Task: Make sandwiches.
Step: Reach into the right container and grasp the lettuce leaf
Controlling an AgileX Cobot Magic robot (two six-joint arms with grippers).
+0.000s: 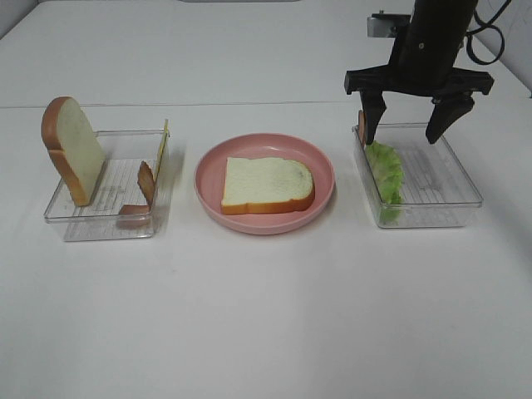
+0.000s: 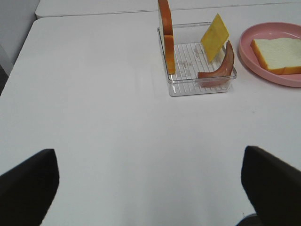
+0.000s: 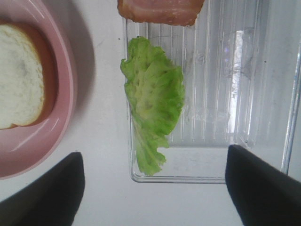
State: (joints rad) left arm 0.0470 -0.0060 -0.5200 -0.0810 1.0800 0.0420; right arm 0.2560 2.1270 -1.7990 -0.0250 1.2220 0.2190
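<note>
One white bread slice (image 1: 266, 184) lies flat on the pink plate (image 1: 249, 141). A second slice (image 1: 75, 145) stands on edge in the left clear tray (image 1: 108, 224), with a brown meat strip (image 1: 145, 181) and a yellow cheese square (image 1: 164, 141). Green lettuce (image 1: 386, 170) lies along the left side of the right clear tray (image 1: 440, 199), with another meat piece (image 1: 361, 125) at its far corner. My right gripper (image 1: 401, 137) is open and empty above this tray, near the lettuce (image 3: 153, 94). My left gripper (image 2: 146, 150) is open and empty over bare table, well short of the left tray (image 2: 188, 87).
The white table carries the two trays and the plate in a row. A seam in the table runs across behind them. In the left wrist view the plate (image 2: 254, 61) lies beside the tray.
</note>
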